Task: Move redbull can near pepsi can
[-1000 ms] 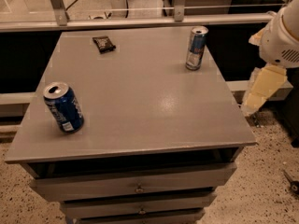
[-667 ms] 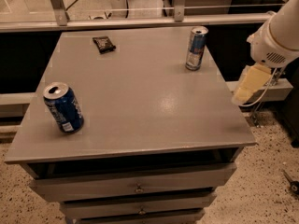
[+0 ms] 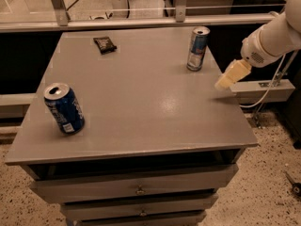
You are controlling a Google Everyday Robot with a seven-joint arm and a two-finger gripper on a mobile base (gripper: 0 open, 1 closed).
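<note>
The redbull can (image 3: 197, 49), slim, blue and silver, stands upright at the far right of the grey table top (image 3: 136, 98). The pepsi can (image 3: 64, 108), wider and deep blue with an open silver top, stands at the near left. My gripper (image 3: 229, 76), cream-coloured at the end of the white arm, hangs over the table's right edge, just right of and nearer than the redbull can, not touching it. It holds nothing that I can see.
A small dark packet (image 3: 104, 44) lies at the far left of the table. Drawers (image 3: 136, 189) sit below the table front. A metal rail and glass partition (image 3: 141, 21) run behind the table. A cable (image 3: 268, 91) hangs at right.
My gripper has moved down and to the left, from beside the table's right edge toward the redbull can. The cans have not moved.
</note>
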